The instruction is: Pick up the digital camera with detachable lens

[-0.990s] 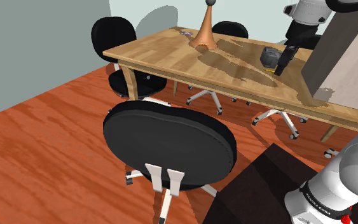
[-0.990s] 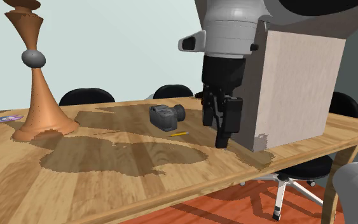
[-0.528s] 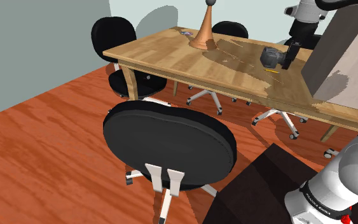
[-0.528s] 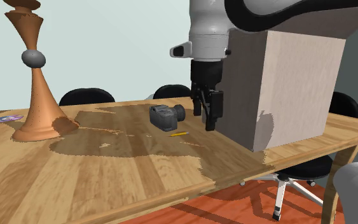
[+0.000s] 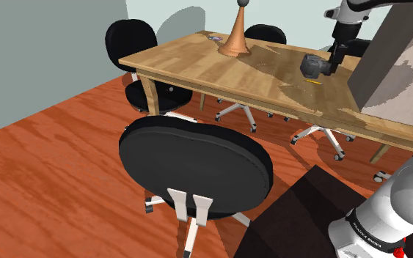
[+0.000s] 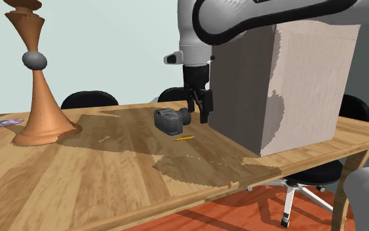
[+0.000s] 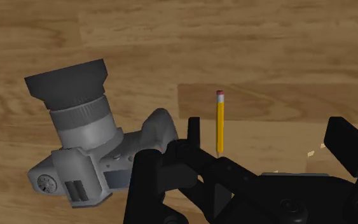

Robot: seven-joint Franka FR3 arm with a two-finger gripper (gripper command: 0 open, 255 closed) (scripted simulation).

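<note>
A grey digital camera [image 7: 95, 143] with a long dark-hooded lens lies on the wooden table [image 6: 111, 177]. It is at the table's far side in the second exterior view [image 6: 170, 120] and near the big box in the shoulder view [image 5: 312, 66]. My black gripper [image 6: 199, 110] hangs open just beside the lens end, a little above the tabletop, touching nothing. In the wrist view my gripper [image 7: 244, 147] has its fingers [image 7: 147, 184] wide apart. The camera body lies just outside one finger. A yellow pencil [image 7: 220, 121] lies in line with the gap.
A tall pale box [image 6: 294, 85] stands on the table close to the right of the gripper. A tall orange-brown wooden ornament [image 6: 35, 85] and a small disc [image 6: 6, 122] sit at the table's other end. Black office chairs [image 5: 194, 157] surround the table.
The gripper has moved a short way from in front of the box to right beside the camera, staying open. The camera and pencil have not moved.
</note>
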